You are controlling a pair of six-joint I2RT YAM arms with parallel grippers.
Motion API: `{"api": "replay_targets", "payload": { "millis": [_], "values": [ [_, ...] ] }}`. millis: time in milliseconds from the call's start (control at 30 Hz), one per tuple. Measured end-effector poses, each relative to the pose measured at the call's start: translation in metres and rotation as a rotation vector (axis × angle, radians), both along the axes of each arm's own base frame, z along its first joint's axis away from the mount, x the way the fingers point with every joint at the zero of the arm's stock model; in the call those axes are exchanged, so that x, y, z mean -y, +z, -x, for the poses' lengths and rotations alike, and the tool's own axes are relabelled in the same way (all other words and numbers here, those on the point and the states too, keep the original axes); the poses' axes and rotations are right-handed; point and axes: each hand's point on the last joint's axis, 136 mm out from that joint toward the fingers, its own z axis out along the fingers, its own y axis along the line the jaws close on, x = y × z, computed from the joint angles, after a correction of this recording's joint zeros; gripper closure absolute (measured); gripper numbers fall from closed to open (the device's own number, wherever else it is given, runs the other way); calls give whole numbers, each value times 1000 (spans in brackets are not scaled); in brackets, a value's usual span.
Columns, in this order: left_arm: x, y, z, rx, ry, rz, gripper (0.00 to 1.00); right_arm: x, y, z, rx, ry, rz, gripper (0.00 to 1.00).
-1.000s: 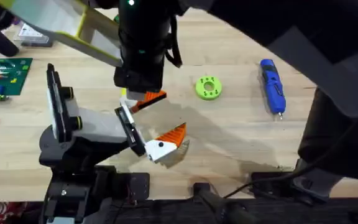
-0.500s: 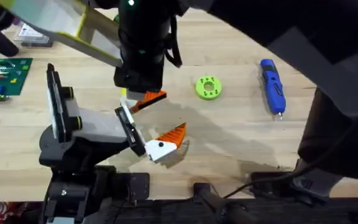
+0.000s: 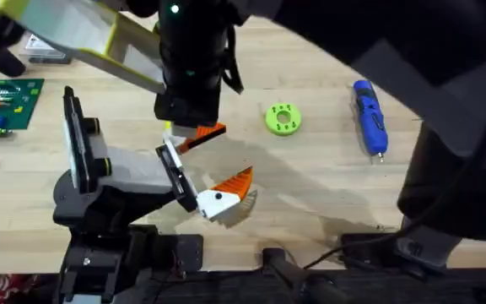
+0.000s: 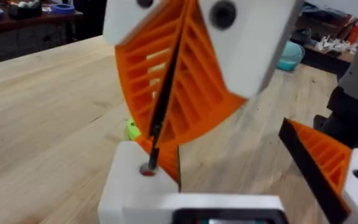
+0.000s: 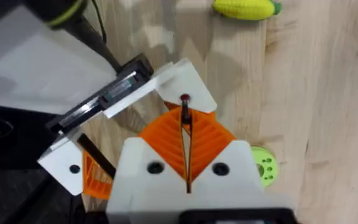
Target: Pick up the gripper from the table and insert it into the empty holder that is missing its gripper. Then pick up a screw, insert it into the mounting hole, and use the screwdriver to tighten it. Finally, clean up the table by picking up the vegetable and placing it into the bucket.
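Observation:
The holder (image 3: 129, 169), a white body on a black stand, sits at the end of the left arm. The left wrist view looks out along it. Its ribbed tip (image 4: 328, 162) and the inserted gripper (image 3: 202, 133) stand apart with nothing between, so my left gripper (image 3: 219, 159) is open. My right gripper (image 5: 184, 115) points straight down and is shut on a thin black screw (image 4: 156, 134). The screw's tip sits in the mounting hole (image 5: 184, 98) of the white base. The blue screwdriver (image 3: 369, 116) lies far right. The yellow vegetable (image 5: 244, 8) lies beyond the holder. The bucket is at the far edge of the table.
A green ring (image 3: 283, 118) lies between holder and screwdriver. A green circuit board (image 3: 7, 101) sits at the far left. The right arm's black wrist (image 3: 192, 67) hangs over the holder. A large blurred white and yellow-green shape (image 3: 74, 34) crosses the upper left.
The right arm's wrist has edged very slightly left over the holder. Nothing on the table has moved.

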Motion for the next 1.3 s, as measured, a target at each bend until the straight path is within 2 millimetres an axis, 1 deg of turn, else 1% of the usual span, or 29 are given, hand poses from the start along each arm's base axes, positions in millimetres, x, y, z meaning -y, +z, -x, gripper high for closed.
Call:
{"api": "replay_targets", "payload": {
  "millis": [133, 933, 1300],
  "values": [
    [0, 0, 0, 0, 0, 0, 14, -1, -5, -1, -7, 0, 11, 990],
    [0, 0, 0, 0, 0, 0, 14, -1, -6, -1, -7, 0, 13, 990],
    [0, 0, 0, 0, 0, 0, 14, -3, -13, -2, -16, 0, 26, 990]
  ]
}}
